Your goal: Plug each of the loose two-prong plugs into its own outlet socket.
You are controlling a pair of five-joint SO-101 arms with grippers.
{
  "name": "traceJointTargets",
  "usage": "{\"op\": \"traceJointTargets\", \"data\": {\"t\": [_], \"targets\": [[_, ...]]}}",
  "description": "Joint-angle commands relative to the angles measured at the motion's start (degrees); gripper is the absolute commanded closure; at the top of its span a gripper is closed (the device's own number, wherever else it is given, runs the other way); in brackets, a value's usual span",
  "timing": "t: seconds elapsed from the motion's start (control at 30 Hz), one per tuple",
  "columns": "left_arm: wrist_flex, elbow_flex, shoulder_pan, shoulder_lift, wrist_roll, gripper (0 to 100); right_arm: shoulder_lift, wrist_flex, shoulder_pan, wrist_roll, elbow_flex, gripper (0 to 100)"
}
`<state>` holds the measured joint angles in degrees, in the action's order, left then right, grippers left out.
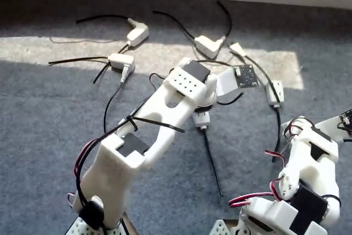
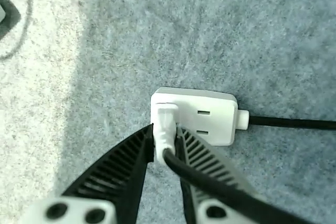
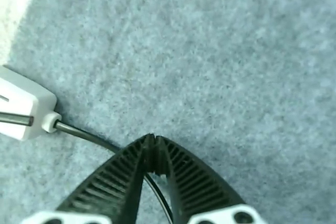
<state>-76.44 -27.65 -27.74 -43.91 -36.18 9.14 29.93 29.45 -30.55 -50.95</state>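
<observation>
White two-prong plug [image 2: 165,127] clamped between the fingers of the left gripper [image 2: 165,142], tip touching the face of a white outlet socket [image 2: 210,116], at the end away from its cord. Grey carpet [image 2: 236,35] underneath. Right gripper [image 3: 153,142] pressed shut, holding nothing, above the black cord [image 3: 84,134] of a second socket [image 3: 21,106] nearby.

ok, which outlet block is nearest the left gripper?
The outlet block at the left gripper, touching the plug it holds; its black cord runs toward the arms' bases. Other white pieces lie farther out.
</observation>
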Motion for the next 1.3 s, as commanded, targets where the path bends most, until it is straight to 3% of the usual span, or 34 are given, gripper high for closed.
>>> {"op": "traceJointTargets", "data": {"t": [0.0,0.3,0.4,0.8,1.0,1.27], "targets": [[-5.19,-11.82,2.07,-9.71,-0.44,99,0.13,-0.92,-0.48,-0.18,0.13,99.2],[-25.23,-34.33,0.04,-19.47,0.18,99,0.13,-0.92,-0.48,-0.18,0.13,99.2],[-25.05,-34.15,-1.98,-19.38,4.31,99,0.13,-0.92,-0.48,-0.18,0.13,99.2],[-24.88,-34.51,-4.70,-19.38,4.13,99,0.04,-0.92,-0.48,-0.18,0.13,99.2],[-24.88,-37.41,-5.14,-18.59,4.40,82,0.04,-0.92,-0.48,-0.18,0.13,99.2],[-24.88,-47.34,-5.58,-13.85,4.48,79,0.04,-0.92,-0.48,-0.18,0.22,99.2]]}}
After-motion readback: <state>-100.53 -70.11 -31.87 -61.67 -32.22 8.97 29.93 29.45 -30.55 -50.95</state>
